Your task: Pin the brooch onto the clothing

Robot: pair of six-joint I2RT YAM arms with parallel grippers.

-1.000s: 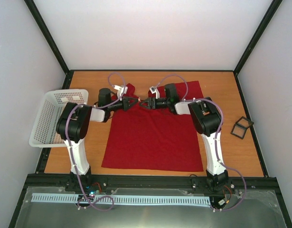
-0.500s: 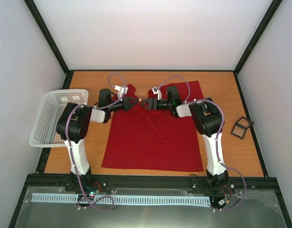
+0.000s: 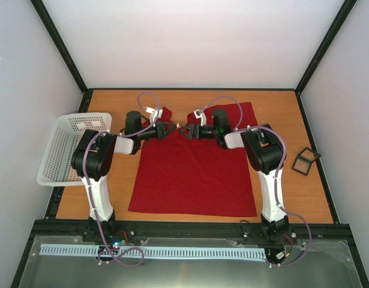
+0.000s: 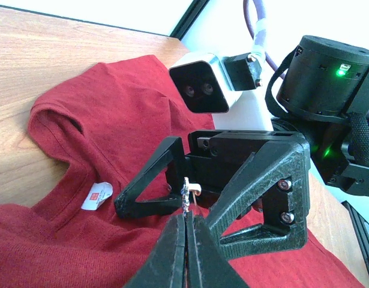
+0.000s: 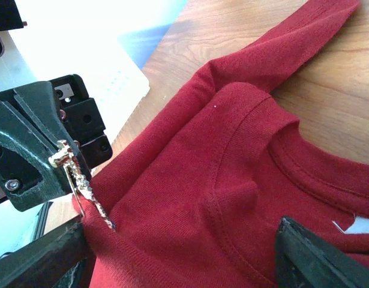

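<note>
Gold and thin, the brooch (image 5: pixel 76 179) is up at the 12 o'clock end of the red shirt (image 3: pixel 193 180), close to the neck hole. Its sharp end is in the air above the cloth. The left gripper (image 3: pixel 168 130) is squeezed tight on the brooch, so it cannot wobble or drop. The right gripper (image 3: pixel 182 132) faces it nose to nose. Its two fingers are spread wide with nothing pinched, and cloth lies between them. I think it is opening and backing away from the brooch, and the poke through the cloth does not look done yet. The shirt lies flat on the wooden table (image 3: pixel 280 120), so the cloth is easy to reach, though rumpled near the neck. A white basket (image 3: pixel 82 117) sits at 9 o'clock from the shirt. A small black frame (image 3: pixel 305 161) sits at 3 o'clock. Both are well apart from the work.
</note>
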